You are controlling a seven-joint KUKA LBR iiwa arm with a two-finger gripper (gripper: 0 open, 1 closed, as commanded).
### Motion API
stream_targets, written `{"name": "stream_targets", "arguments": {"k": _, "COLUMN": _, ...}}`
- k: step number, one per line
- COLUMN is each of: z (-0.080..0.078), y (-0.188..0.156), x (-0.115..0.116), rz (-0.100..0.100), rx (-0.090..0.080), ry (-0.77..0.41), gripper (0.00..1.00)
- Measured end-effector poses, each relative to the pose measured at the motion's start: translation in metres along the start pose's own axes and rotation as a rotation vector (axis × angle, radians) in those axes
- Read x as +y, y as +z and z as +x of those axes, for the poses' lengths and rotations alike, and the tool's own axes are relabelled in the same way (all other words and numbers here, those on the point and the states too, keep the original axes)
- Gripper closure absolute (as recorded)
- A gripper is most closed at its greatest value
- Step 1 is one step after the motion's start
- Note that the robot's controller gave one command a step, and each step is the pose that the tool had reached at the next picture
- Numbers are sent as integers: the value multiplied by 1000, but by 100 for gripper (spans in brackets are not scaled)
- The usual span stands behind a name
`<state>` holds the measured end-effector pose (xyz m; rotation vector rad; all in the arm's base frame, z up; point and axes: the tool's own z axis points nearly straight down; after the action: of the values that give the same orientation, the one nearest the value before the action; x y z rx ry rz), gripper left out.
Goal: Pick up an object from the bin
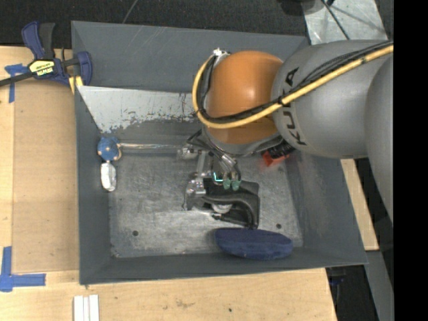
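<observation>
- The arm (334, 99) reaches in from the right, and its orange cover (241, 92) hangs over the upper middle of the grey bin (134, 226).
- The gripper (215, 187) is low over the middle of the bin floor, right above a black curved object (246, 202).
- That black object lies just right of the floor's middle. The wrist hides part of it, so I can only say it might be a clip or a handle.
- The claw's metal parts and the black object overlap from above, so I cannot tell whether the claw is open or closed, or whether it grips anything.
- A dark blue oval pad (254, 243) lies against the near wall, just below the black object.
- At the left of the floor sits a blue knob (108, 148) with a clear rod running right from it. A small white object (108, 177) lies just beneath the knob.
- A red object (273, 156) peeks out beside the orange cover, on the right.
</observation>
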<state>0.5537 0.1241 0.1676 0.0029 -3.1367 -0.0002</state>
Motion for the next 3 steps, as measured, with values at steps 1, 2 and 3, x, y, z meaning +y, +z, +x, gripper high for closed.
{"name": "stream_targets", "arguments": {"k": 1, "z": -25, "y": 72, "x": -54, "rz": -8, "rx": -11, "ry": -218, "gripper": 0}}
{"name": "stream_targets", "arguments": {"k": 2, "z": -48, "y": 80, "x": -110, "rz": -15, "rx": -30, "ry": -386, "gripper": 0}}
{"name": "stream_targets", "arguments": {"k": 3, "z": -35, "y": 45, "x": -188, "rz": 6, "rx": -10, "ry": -451, "gripper": 0}}
